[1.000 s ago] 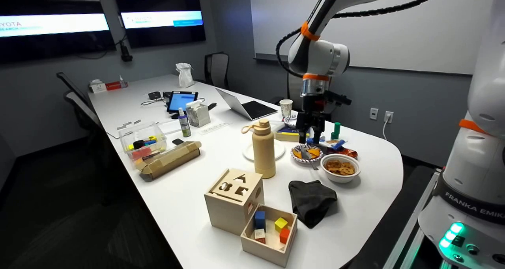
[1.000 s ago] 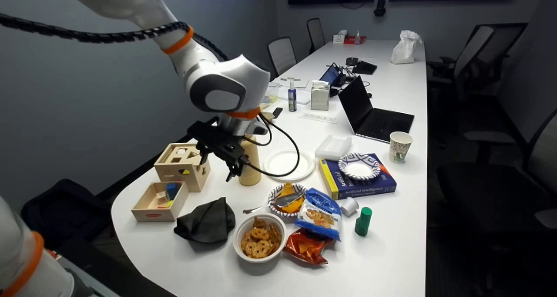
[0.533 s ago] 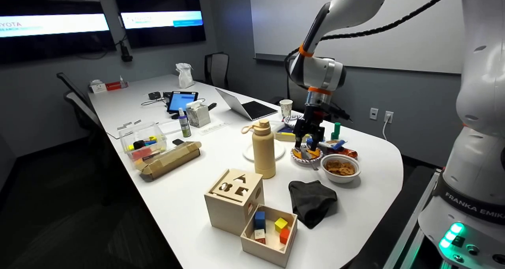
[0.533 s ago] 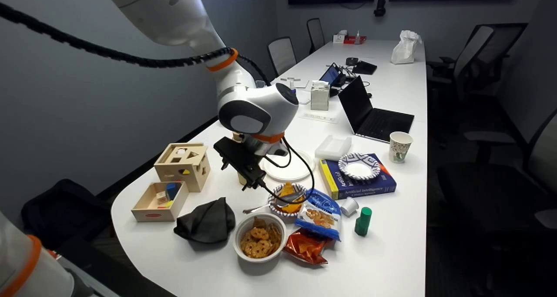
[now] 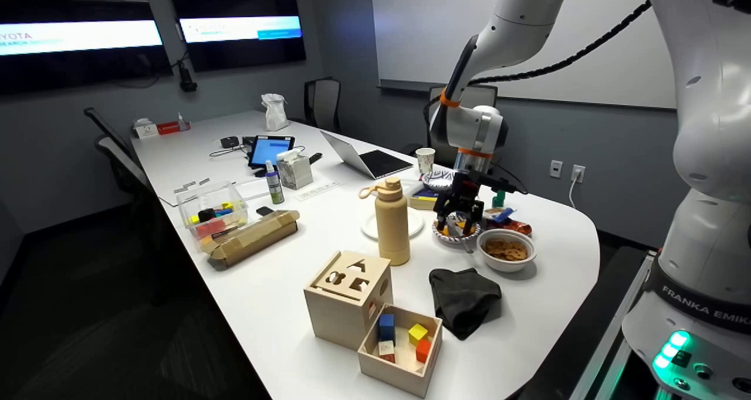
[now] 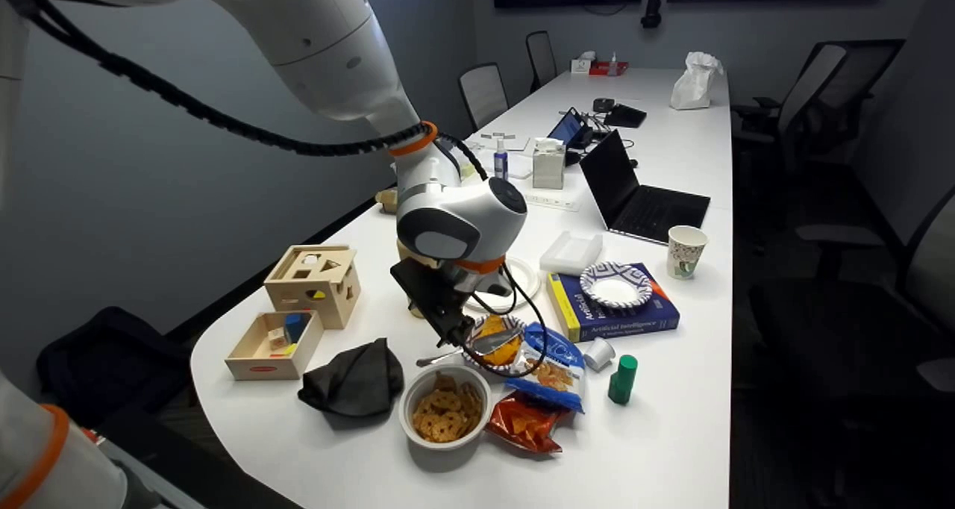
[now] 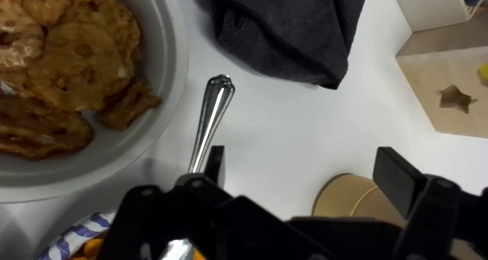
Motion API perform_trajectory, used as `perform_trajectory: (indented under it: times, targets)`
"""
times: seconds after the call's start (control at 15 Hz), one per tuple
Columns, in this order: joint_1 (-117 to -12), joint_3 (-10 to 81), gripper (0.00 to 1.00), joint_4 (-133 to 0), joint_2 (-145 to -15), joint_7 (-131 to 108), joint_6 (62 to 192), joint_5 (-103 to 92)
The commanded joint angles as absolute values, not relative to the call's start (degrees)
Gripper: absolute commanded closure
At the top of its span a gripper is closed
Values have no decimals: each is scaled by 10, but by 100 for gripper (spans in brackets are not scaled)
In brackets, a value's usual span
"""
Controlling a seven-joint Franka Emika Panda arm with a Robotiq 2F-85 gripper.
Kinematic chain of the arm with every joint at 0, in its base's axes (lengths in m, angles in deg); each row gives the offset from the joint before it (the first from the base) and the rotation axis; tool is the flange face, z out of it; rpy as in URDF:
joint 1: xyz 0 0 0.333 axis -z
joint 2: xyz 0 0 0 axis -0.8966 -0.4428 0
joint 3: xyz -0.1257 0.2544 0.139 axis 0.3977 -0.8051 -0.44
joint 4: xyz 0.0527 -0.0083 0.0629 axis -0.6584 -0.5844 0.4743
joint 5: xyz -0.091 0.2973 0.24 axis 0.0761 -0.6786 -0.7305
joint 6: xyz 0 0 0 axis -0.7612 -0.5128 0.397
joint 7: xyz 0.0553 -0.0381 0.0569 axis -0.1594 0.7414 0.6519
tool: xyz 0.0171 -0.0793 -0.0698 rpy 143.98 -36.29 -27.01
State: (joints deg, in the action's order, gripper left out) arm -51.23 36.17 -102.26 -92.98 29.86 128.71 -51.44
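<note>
Lower than one second ago, your gripper (image 7: pixel 307 172) hangs close to the spoon (image 7: pixel 209 122), its two fingers wide apart and holding nothing. Whether one finger touches the handle, you can hardly tell, as it covers that part. The spoon's head lies on orange food (image 6: pixel 489 328) in the striped bowl (image 7: pixel 82 229), and its handle sticks out over the rim, probably since this bowl is too small. Its metal looks shiny, with a shaped tip. Beside it stands the snack bowl (image 7: pixel 173 54); farther lies the dark cloth (image 7: pixel 289 27).
</note>
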Motion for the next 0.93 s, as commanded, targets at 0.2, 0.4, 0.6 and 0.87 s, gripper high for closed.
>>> perform_trajectory:
  times: [0.2, 0.4, 0.6, 0.87]
  targets:
    - [-479, 343, 0, -987, -982, 235, 1313, -516]
    - [-476, 345, 0, -985, -990, 205, 1320, -507]
    - [-477, 342, 0, -980, -995, 187, 1324, -504]
    - [-485, 340, 0, -967, -1008, 155, 1325, -487]
